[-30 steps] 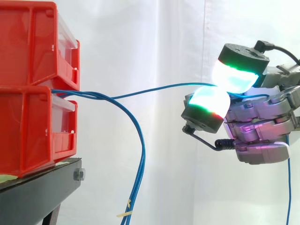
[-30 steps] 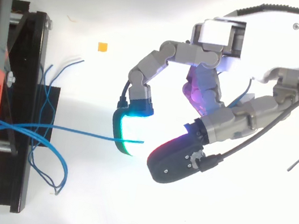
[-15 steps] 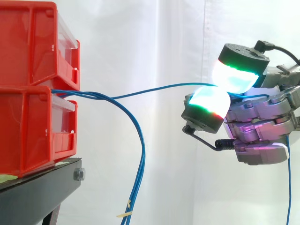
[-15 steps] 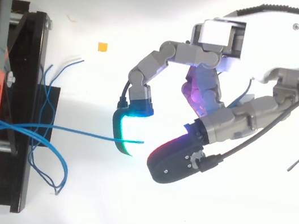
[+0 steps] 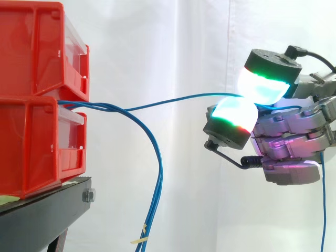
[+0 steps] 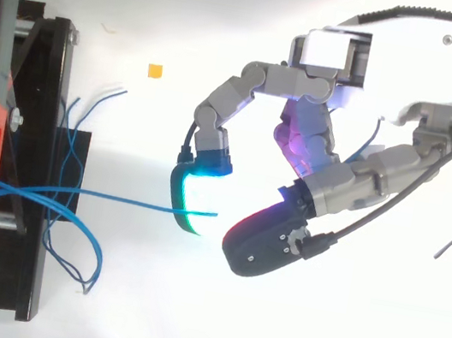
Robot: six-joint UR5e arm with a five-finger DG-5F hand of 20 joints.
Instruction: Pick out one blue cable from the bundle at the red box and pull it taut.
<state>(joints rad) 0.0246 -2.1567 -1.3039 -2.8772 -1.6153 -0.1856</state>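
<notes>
Hand (image 5: 294, 142): closed in a pinch, two glowing pads (image 5: 262, 86) pressed together on one blue cable (image 5: 178, 98)
Pose: reaches in from the right in the side view, pinching fingers pointing toward the red bins (image 5: 31, 47), well apart from them
Cable: runs in a shallow arc from the gap between the two stacked bins to the pads
Bundle: other blue cables (image 5: 157, 178) droop from that gap past the black stand (image 5: 47, 210)

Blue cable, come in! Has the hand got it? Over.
Hand pinching one blue cable. Cable bowed from red bins, not taut. Other cables hang below.
</notes>
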